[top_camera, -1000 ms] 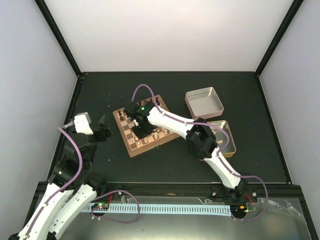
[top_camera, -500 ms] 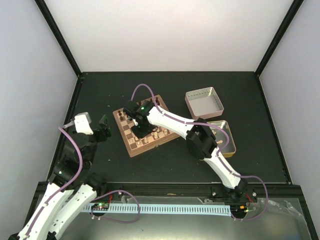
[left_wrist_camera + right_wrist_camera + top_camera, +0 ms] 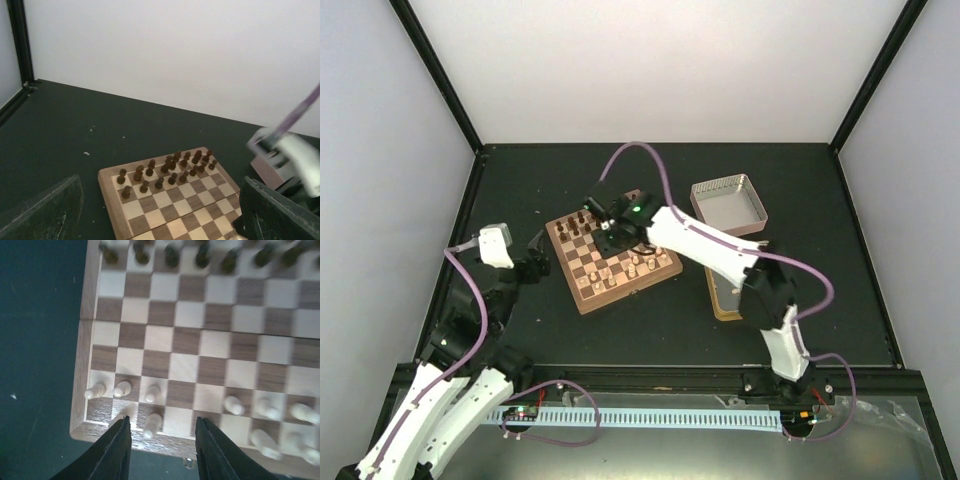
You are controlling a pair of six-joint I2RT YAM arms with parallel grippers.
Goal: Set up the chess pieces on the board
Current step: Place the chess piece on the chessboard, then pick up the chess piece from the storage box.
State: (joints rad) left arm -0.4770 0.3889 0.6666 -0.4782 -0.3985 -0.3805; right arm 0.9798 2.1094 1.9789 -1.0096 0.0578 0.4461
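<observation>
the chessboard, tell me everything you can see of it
A square wooden chessboard, light tan and dark brown squares inside a mid-brown border, with what looks like a seam across its middle. It lies flat on the dark table, askew to its edges. Dark pieces stand in two rows along the far side, pale pieces along the near side with gaps; the middle rows are bare. The right hand hovers open above the near edge, apparently not touching.
</observation>
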